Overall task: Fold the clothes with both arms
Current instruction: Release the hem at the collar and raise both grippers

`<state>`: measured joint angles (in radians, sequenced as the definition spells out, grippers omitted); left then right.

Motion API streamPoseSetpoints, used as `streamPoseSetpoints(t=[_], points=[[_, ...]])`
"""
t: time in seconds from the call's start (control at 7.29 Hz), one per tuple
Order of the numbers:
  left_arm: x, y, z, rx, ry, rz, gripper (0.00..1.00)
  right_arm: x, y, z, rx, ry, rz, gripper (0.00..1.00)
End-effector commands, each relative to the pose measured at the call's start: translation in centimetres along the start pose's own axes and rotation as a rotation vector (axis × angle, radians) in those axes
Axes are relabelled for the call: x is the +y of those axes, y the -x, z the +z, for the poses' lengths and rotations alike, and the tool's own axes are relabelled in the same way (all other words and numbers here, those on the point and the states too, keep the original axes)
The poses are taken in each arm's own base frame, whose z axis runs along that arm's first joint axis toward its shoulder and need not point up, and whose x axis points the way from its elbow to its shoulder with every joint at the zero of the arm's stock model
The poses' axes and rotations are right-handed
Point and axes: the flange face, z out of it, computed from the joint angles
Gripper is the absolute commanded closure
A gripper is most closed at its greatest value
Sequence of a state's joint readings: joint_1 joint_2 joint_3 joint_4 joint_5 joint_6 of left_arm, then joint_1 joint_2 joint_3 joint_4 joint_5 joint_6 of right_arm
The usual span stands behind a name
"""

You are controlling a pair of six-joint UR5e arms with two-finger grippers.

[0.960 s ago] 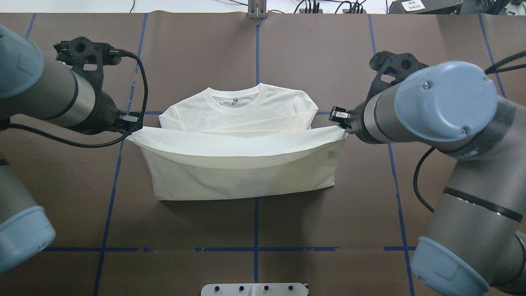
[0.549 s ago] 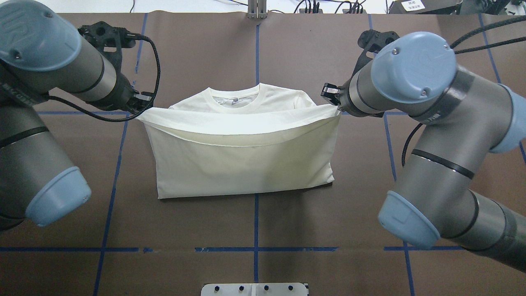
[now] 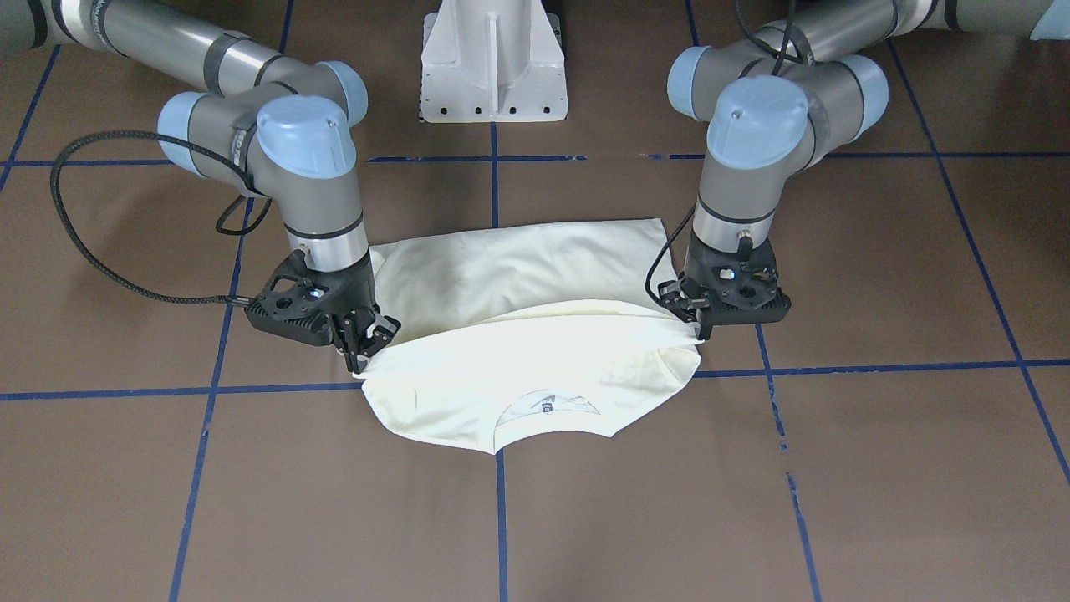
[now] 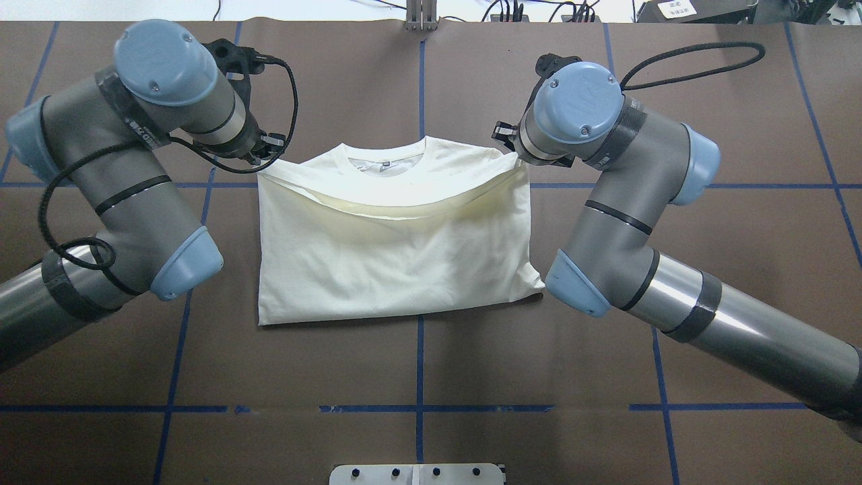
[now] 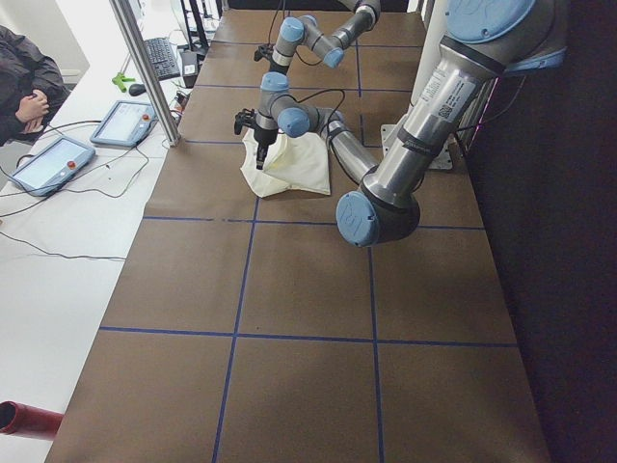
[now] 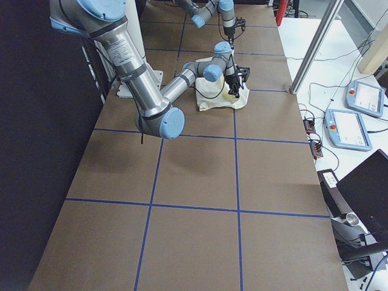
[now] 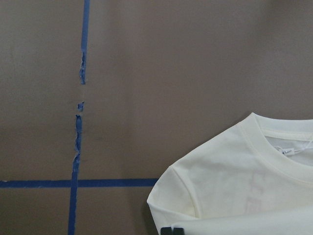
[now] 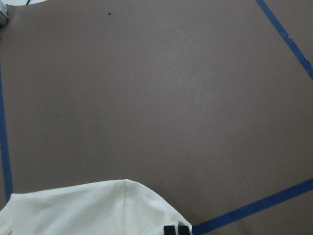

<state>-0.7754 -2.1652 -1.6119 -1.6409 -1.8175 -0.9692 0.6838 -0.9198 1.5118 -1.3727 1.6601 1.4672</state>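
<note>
Both arms have carried the lifted hem farther toward the collar (image 4: 387,164). Half a second ago that edge hung well short of the collar, and now its two corners are level with it, one on either side. The left arm (image 4: 135,195) holds the corner to the collar's left in the overhead view. The right arm (image 4: 619,202) holds the corner to its right. Each arm's jaws are closed on a pinch of cloth, which shows most clearly from the front.

The cream T-shirt (image 4: 397,263) lies on the brown tabletop (image 4: 417,377), front up, with its lower half doubled over toward the collar. Between the two holds the carried edge sags in a shallow curve just short of the collar and leaves the neck label uncovered.

The cloth looks light, soft and quite limp, so it will likely droop wherever it is unsupported and crease if let go unevenly. The hem corners seem the right places to hold. Keeping them apart and level on either side of the collar should keep the edge straight as it is laid down. The layer underneath may drag on the tabletop if pulled.
</note>
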Motion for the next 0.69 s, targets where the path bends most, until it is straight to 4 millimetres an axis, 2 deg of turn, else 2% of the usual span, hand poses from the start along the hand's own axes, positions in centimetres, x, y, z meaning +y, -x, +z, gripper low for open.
streamPoseSetpoints(t=[0.0,0.27,0.41,0.55], points=[[-0.2,0.6,3.3,-0.005,0.004,0.005,1.0,0.2,-0.6,3.0,0.018,0.006,-0.006,1.0],[0.2,0.5,3.5,-0.004,0.008,0.01,1.0,0.5,-0.7,3.1,0.017,0.009,-0.012,1.0],[0.2,0.3,3.1,0.004,0.005,0.014,0.85,0.4,-0.7,2.8,0.012,0.008,-0.012,1.0],[0.7,0.6,1.5,0.027,-0.008,0.075,0.01,0.2,-0.7,2.7,0.009,0.004,-0.072,0.01]])
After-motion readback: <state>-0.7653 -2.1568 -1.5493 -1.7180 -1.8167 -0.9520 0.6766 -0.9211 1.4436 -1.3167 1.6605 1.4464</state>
